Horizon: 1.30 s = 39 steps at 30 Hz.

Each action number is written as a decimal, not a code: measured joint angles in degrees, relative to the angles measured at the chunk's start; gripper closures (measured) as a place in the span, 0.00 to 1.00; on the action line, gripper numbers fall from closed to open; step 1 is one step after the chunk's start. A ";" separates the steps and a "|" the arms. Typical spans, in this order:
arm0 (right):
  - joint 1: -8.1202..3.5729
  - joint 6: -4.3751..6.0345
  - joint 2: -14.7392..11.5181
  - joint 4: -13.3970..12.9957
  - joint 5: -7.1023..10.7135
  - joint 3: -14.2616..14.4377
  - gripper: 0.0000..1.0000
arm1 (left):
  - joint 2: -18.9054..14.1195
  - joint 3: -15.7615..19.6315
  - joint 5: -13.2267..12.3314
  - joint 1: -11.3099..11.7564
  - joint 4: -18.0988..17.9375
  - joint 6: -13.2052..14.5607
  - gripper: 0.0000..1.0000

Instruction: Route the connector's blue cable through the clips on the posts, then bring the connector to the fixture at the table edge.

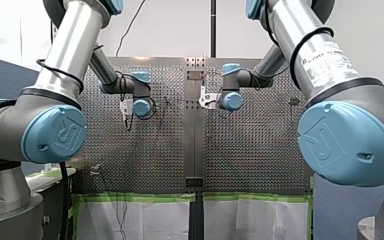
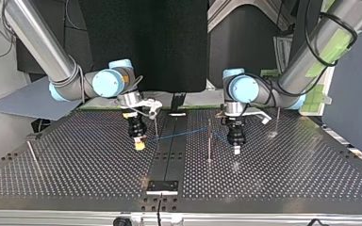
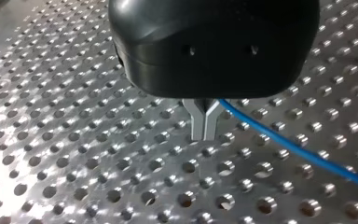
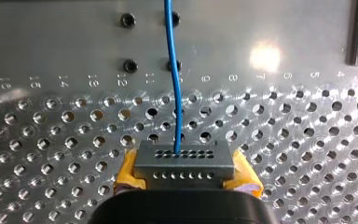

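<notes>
Top view: routing step — right gripper clamps connector, left gripper closed beside blue cable; next, seat cable in clip on post.

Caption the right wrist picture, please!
My right gripper clamps a grey connector between yellow pads, its blue cable running ahead over the perforated table.

A robotics lab: two silver industrial arms with pale blue joint caps, my left arm and my right arm, reach over a perforated metal tabletop edged with green tape, before a black backdrop panel.
</notes>
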State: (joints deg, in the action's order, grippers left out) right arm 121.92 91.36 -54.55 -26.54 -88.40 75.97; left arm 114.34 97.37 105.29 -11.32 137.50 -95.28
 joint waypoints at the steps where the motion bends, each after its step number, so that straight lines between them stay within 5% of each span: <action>1: -0.11 0.01 0.18 0.03 0.15 -0.21 1.00 | 0.01 -0.20 -0.02 0.06 0.10 -0.03 1.00; 11: -0.56 -0.26 2.46 1.56 1.17 -3.20 1.00 | 0.04 -0.60 0.01 0.22 1.03 0.00 1.00; 24: -0.67 -0.40 2.56 2.92 1.38 -3.52 1.00 | -0.01 -0.62 -2.12 0.54 1.83 0.51 1.00; 26: -0.67 -0.53 2.56 3.26 1.39 -3.52 1.00 | -0.01 -0.60 -2.33 0.69 2.72 0.72 0.82; 27: -0.67 -0.58 2.55 3.41 1.38 -3.51 1.00 | 0.00 -0.60 -2.26 0.78 3.12 0.74 0.63; 28: -0.67 -0.63 2.56 3.55 1.38 -3.51 1.00 | -0.01 -0.60 -2.15 0.90 3.51 0.77 0.63; 30: -0.66 -0.69 2.56 3.79 1.37 -3.51 1.00 | -0.03 -0.60 -1.95 1.17 4.66 0.92 0.25; 31: -0.65 -0.70 2.55 3.86 1.35 -3.51 1.00 | -0.04 -0.60 -1.88 1.27 5.16 1.02 0.25; 32: -0.64 -0.70 2.56 3.92 1.35 -3.50 1.00 | -0.04 -0.59 -1.76 1.36 5.66 1.10 0.06; 39: -0.51 -0.72 2.55 4.39 1.32 -3.50 1.00 | -0.04 -0.38 0.52 1.42 9.50 1.24 0.00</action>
State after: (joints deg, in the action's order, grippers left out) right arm 121.41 90.64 -52.00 -22.15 -87.09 72.47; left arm 114.29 96.99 105.81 -9.91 147.00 -94.04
